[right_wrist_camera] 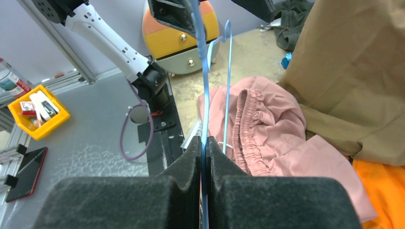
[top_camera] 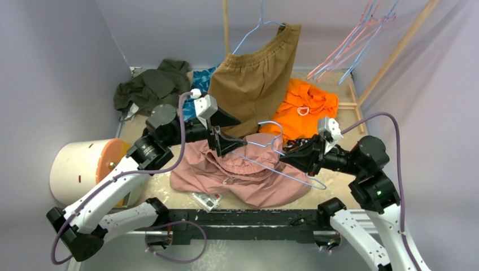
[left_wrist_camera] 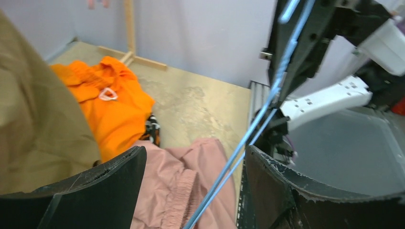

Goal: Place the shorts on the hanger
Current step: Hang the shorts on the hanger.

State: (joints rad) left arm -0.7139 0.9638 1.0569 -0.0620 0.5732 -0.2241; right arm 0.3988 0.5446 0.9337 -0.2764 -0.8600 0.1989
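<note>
The shorts (top_camera: 243, 172) lie crumpled on the table (top_camera: 155, 195) near its front edge, between the two arms, their gathered waistband facing up. A fold at their far side runs under the hem of the tan-brown shorts (top_camera: 254, 73), so that edge is hidden. The hanger (top_camera: 294, 174) is held in the air above them, its long wire slanting across the pink cloth. From above it is too thin to tell whether any of it passes inside the fabric. The right gripper (top_camera: 282, 153) has its jaws pressed together on the hanger wire; in its own wrist view the black pads meet around the blue wire, which vanishes between them, and the lower end of the hanger is cut off below the fingers (right_wrist_camera: 186, 157). The left gripper (top_camera: 242, 134) stands with jaws spread wide. The hanger wire passes through the gap, close to one finger (left_wrist_camera: 286, 191), but whether it touches cannot be told. In that view the hanger's upper end is lost against the dark body of the other arm. The orange garment (top_camera: 308, 104) lies behind the shorts, partly covered by the tan-brown pair. A dark green garment (top_camera: 149, 84) is heaped in the far left corner. A white drum (top_camera: 79, 169) is partly hidden by the left arm.
</note>
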